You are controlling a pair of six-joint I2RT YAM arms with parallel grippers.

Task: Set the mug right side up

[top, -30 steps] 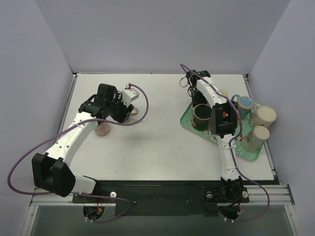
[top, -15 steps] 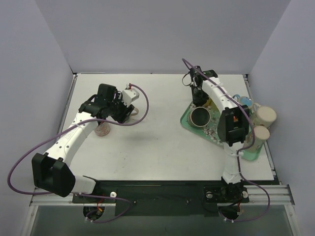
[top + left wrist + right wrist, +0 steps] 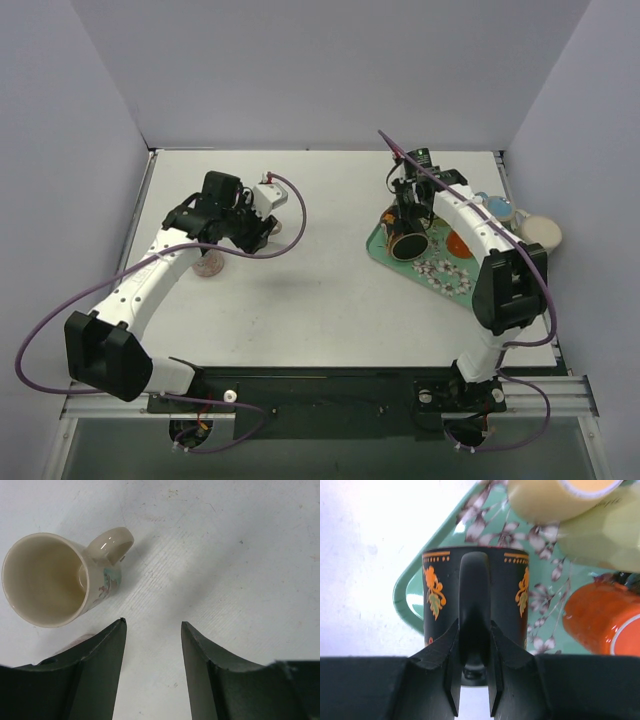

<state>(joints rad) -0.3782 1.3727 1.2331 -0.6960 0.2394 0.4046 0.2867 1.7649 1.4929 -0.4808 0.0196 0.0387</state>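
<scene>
The black mug (image 3: 437,592), painted with orange flowers, is held by its handle, on which the fingers of the right gripper (image 3: 473,627) are closed tight. It is placed at the near left corner of the green tray (image 3: 409,597); whether it touches the tray cannot be told. In the top view its round mouth is seen as a dark ring with a light rim, which the right wrist view does not show.

The mug is crowded by others on the tray: an orange mug (image 3: 600,615) lies just to its right, and a yellow mug (image 3: 545,497) and a pale green mug (image 3: 605,535) are seen beyond it. A blue mug (image 3: 497,207) is shown only from above.

The left gripper (image 3: 152,625) is spread open over the table (image 3: 240,555) with nothing between its fingers. A cream mug (image 3: 47,580), mouth up, is seen near it, apart from the fingers.
</scene>
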